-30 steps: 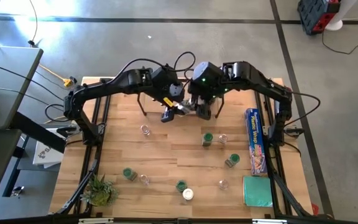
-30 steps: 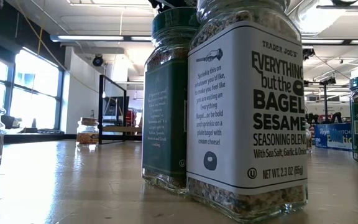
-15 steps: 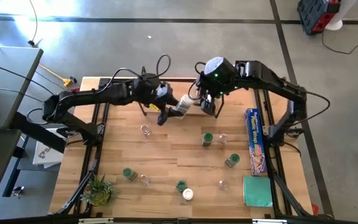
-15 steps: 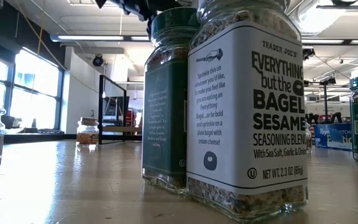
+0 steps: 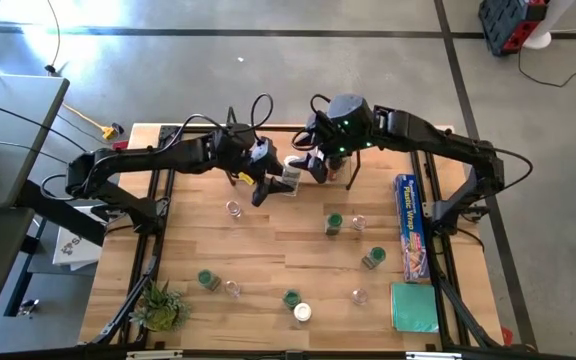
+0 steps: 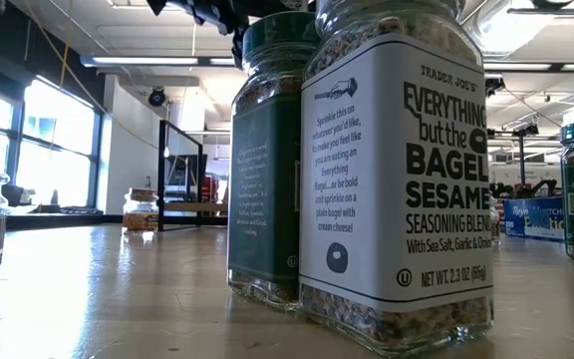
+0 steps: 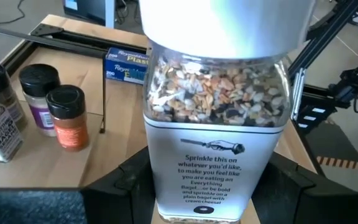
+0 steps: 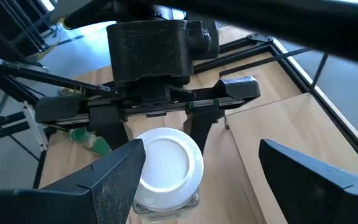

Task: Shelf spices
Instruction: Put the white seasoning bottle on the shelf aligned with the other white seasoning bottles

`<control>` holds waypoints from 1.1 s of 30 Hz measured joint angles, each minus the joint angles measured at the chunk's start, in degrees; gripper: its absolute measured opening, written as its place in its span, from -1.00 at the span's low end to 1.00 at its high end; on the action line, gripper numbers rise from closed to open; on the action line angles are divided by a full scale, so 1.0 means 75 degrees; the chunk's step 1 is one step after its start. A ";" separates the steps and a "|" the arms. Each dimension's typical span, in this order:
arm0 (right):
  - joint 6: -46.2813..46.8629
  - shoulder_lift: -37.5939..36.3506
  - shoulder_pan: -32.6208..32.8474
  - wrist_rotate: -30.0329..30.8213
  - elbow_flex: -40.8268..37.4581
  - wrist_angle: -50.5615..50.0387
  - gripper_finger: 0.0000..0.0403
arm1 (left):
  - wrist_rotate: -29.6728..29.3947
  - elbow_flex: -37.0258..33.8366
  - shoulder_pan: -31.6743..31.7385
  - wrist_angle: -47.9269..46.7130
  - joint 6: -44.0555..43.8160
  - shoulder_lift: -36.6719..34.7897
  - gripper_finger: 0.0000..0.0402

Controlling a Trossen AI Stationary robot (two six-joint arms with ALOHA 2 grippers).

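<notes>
My left gripper is shut on a spice jar that has a white lid and a seed mix inside. It holds the jar above the table's far middle, in front of the shelf, whose board my arms mostly cover. My right gripper is open above the jar. Its fingers stand on either side of the white lid, and I cannot tell whether they touch it. A few jars stand on the shelf board. Several jars stand loose on the table. My left gripper pinches the jar's lower body between its two fingers, which lie across the jar. It comes about level from the table's left. The jar is lifted clear of the table, roughly upright, with its lid toward my right gripper.
A blue plastic-wrap box lies along the right edge with a green pad near it. A spiky plant sits at the near left corner. Two jars stand right before the low camera. Bare wood shows mid-table.
My left arm has hardly moved the jar, keeping hold of it. My right gripper first pulled back toward the far right. It has since come back left, over the jar's lid.
</notes>
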 joint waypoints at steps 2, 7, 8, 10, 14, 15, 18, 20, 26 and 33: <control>-0.0006 -0.0003 0.0000 -0.0267 0.0000 0.0071 0.57 | 0.0026 0.0006 0.0000 0.0020 0.0005 0.0000 -0.05; -0.0288 -0.0008 0.0025 -0.0751 0.0000 0.0114 0.57 | -0.0198 0.0032 0.0017 0.0138 -0.0001 -0.0006 -0.05; -0.0357 0.0001 0.0017 -0.0756 0.0000 0.0099 0.57 | -0.0205 0.0032 0.0017 0.0165 -0.0001 -0.0006 -0.05; -0.0392 0.0038 0.0026 -0.0598 0.0000 0.0106 0.57 | -0.0234 0.0032 0.0025 0.0163 0.0012 -0.0006 -0.05; -0.0190 0.0123 0.0026 -0.0557 -0.0003 0.0064 0.57 | -0.0264 0.0032 0.0024 0.0182 0.0008 -0.0006 -0.05; -0.0085 0.0128 0.0026 -0.0553 -0.0003 0.0061 0.56 | -0.0260 0.0032 0.0020 0.0190 0.0007 -0.0006 -0.05; 0.0081 0.0127 0.0026 -0.0591 -0.0003 0.0061 0.47 | -0.0254 0.0032 0.0023 0.0190 0.0014 -0.0006 -0.05; 0.0082 0.0128 0.0023 -0.0597 -0.0003 0.0062 0.35 | -0.0268 0.0032 0.0020 0.0187 0.0002 -0.0006 -0.05; 0.0048 0.0128 -0.0038 -0.0442 -0.0003 0.0048 -0.04 | -0.0515 0.0032 0.0012 0.0134 0.0021 -0.0011 0.09; -0.0623 0.0128 -0.0273 0.0358 -0.0035 -0.0879 -0.04 | -0.0857 0.0035 0.0355 -0.1720 0.0319 -0.0115 0.57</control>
